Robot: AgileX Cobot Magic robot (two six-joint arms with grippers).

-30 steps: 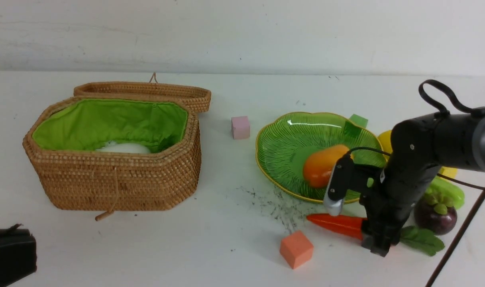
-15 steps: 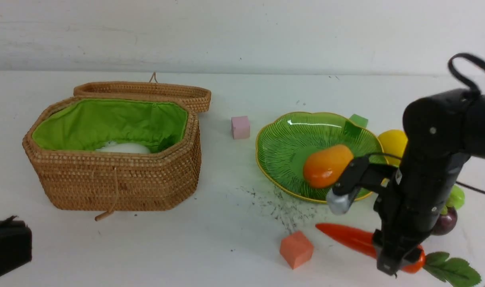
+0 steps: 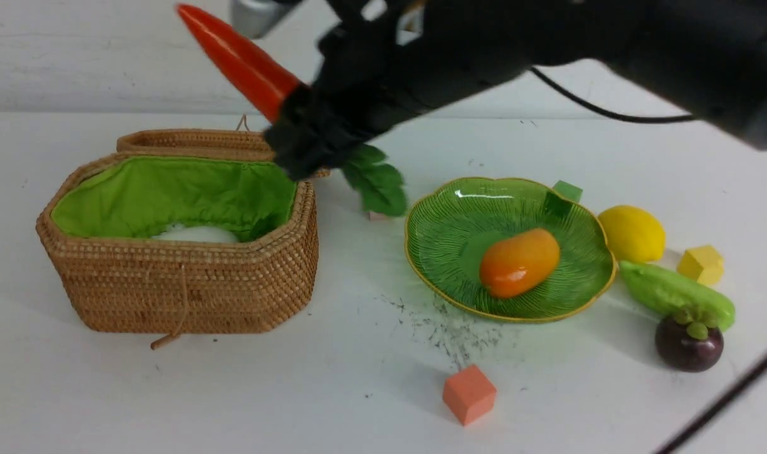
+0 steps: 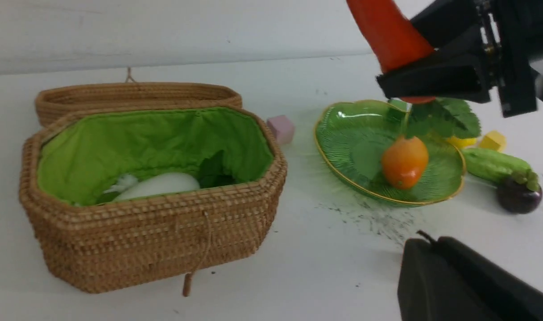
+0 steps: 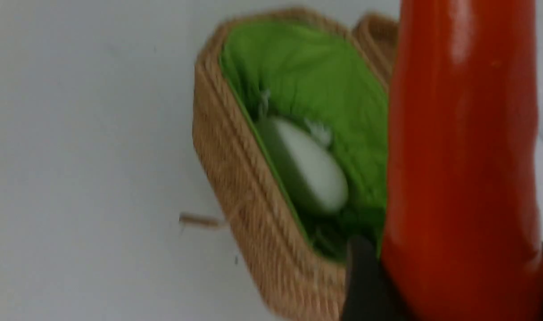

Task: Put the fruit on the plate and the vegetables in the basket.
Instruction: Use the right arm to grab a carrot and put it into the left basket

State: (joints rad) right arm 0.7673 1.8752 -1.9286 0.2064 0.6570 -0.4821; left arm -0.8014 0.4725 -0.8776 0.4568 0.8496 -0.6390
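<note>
Change since a second ago: carrot (image 3: 244, 60), then flat on the table (image 3: 358, 378) before the plate (image 3: 446, 221), now aloft and tilted, tip up, over the right end of the basket (image 3: 188, 290); my right gripper (image 3: 295, 120) clamped on its leaf end; my left gripper (image 4: 432, 263), closed, gone from the front view. Materials: octagonal woven wicker basket, green cloth lining, lid (image 3: 219, 140) hinged back; glossy ribbed green plate, wavy gold rim. Count: one white radish (image 3: 197, 234) in the basket; one oval mango (image 3: 519, 261) on the plate; one lemon (image 3: 632, 233), one bumpy gourd (image 3: 670, 293), one round purple mangosteen (image 3: 689, 343) on the table right of the plate; four foam cubes: orange cube (image 3: 469, 394), yellow cube (image 3: 701, 263), green cube (image 3: 566, 190), pink cube (image 4: 281, 128)
</note>
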